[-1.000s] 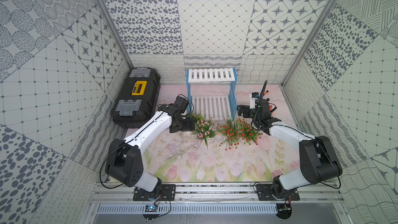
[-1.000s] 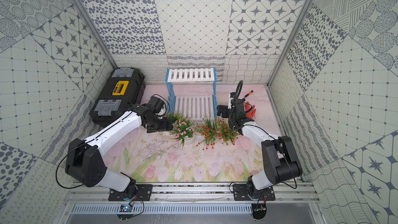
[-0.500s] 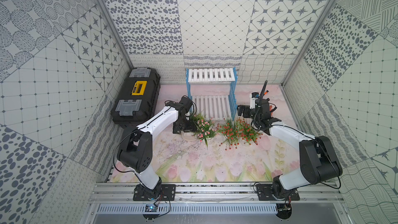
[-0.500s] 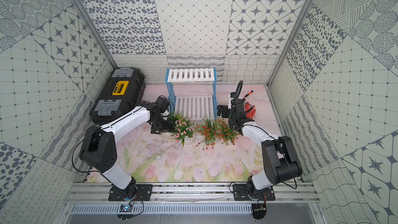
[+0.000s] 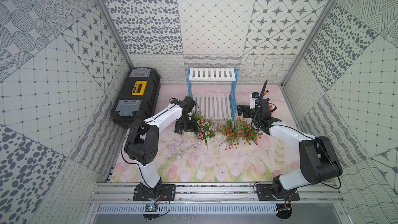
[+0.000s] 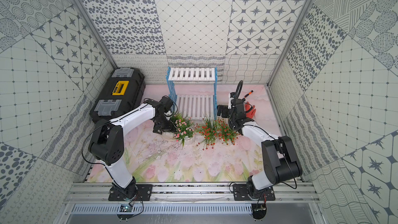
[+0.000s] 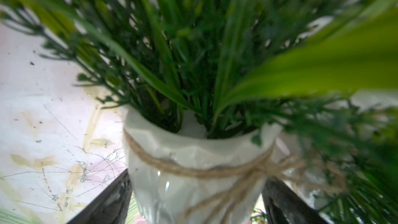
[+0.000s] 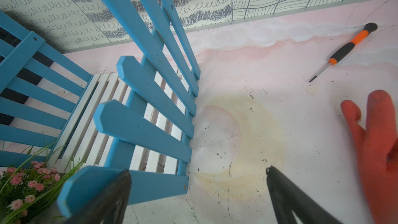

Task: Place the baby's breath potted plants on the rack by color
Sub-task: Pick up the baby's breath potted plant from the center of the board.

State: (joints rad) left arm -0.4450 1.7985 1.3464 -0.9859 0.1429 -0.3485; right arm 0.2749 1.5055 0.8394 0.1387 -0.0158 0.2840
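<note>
Pick-up step: pot (image 7: 193, 158) of pink plant (image 5: 205, 126) pinched between L jaws. R jaws spread, empty, just beside rack (image 8: 140, 126). Next: lift straight; leaves may snag neighbours.

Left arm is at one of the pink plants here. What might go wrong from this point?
1. The left gripper flanks the white ribbed twine-tied pot; firm contact is unclear, so a lift may slip or tip it.
2. Its long green leaves overlap a second pale pot; lifting could drag that over.
3. The blue-sided, white-slatted rack stands just beyond; leaves may snag its lattice.
</note>
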